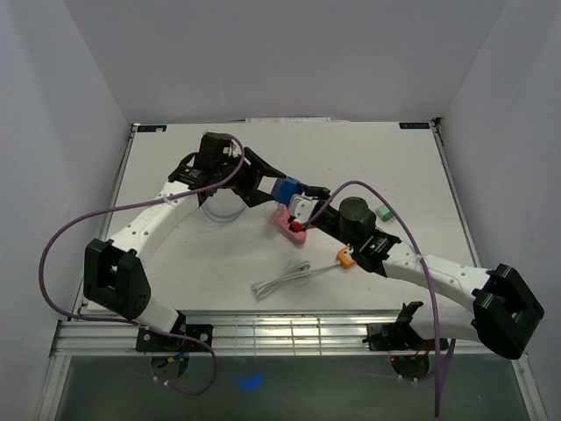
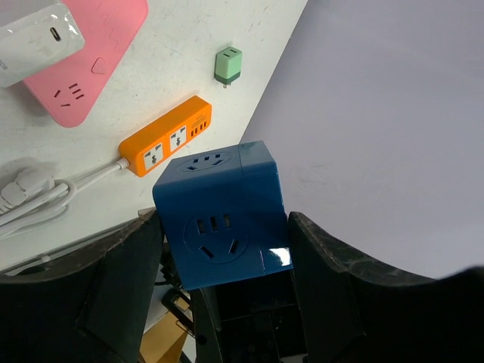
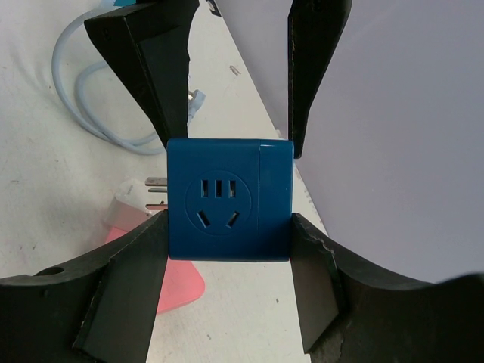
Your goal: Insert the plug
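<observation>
A blue cube socket is held above the table between both grippers. My left gripper is closing on its sides, seen in the left wrist view around the cube. My right gripper meets it from the other side, and its fingers press the cube's lower sides, with the left fingers above. A white plug lies on the pink power strip. Its prongs show beside the cube in the right wrist view.
An orange power strip with a coiled white cable lies near the front. A green charger sits at the right. A light-blue cable loops under the left arm. Walls close in on three sides.
</observation>
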`<state>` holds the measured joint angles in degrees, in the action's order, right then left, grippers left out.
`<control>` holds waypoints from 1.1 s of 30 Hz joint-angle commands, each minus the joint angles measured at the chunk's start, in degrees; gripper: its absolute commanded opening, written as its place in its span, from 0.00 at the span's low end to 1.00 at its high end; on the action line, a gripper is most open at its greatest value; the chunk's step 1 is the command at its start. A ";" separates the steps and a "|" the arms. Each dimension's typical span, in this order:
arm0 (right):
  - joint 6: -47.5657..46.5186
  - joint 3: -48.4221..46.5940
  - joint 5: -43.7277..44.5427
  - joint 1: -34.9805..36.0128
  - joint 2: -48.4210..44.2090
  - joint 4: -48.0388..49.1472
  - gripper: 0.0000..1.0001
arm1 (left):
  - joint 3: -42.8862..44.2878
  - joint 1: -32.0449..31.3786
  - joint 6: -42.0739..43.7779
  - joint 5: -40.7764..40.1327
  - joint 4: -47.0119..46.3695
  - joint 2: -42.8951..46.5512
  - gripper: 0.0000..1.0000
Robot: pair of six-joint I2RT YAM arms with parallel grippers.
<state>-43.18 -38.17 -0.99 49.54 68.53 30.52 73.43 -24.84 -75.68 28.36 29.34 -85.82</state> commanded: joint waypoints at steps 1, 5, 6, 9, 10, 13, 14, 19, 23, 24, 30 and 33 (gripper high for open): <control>-1.12 -4.28 -1.03 0.73 0.20 5.07 0.15 | -0.65 -0.38 0.71 1.61 -2.27 1.18 0.76; -0.86 -4.10 -0.85 0.65 0.46 5.42 0.18 | -1.00 -0.38 1.50 3.10 -4.03 1.01 0.63; -0.59 -4.02 -0.76 0.65 0.55 5.51 0.21 | -1.27 -0.38 1.67 3.11 -4.38 1.18 0.56; 0.11 -3.58 -0.59 0.65 0.29 5.34 0.44 | -1.71 -0.38 2.46 1.53 -5.08 1.97 0.36; 0.37 -3.57 -0.59 0.65 -0.06 4.81 0.48 | -2.06 -0.38 2.64 1.00 -5.52 2.67 0.35; 1.07 -3.49 -0.59 0.65 -1.03 2.26 0.61 | -3.28 -0.38 3.96 -0.76 -7.53 4.43 0.33; 1.34 -3.31 -0.76 0.65 -1.21 1.65 0.63 | -3.81 -0.38 4.40 -1.37 -8.07 5.13 0.32; 3.80 -1.38 -1.29 0.56 -3.84 1.56 0.80 | -5.31 0.32 5.37 -1.38 -9.66 6.55 0.23; 7.13 1.43 -2.61 0.12 -7.35 2.35 0.98 | -6.80 1.02 7.91 1.08 -12.55 6.45 0.20; 8.45 1.78 -2.61 -0.05 -8.84 2.35 0.97 | -7.24 1.11 9.05 1.08 -13.08 6.72 0.20; 19.08 -0.67 -4.01 -3.13 -10.88 -2.57 0.89 | -8.04 2.95 15.90 8.97 -17.30 6.12 0.13; 23.57 -4.27 -9.18 -5.67 -9.65 -6.69 0.89 | -6.29 4.88 20.56 19.43 -18.45 3.57 0.06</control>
<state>-26.76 -37.80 -5.85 45.76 58.37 26.76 64.60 -21.50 -61.12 35.62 15.62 -82.32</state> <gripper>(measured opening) 0.896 0.704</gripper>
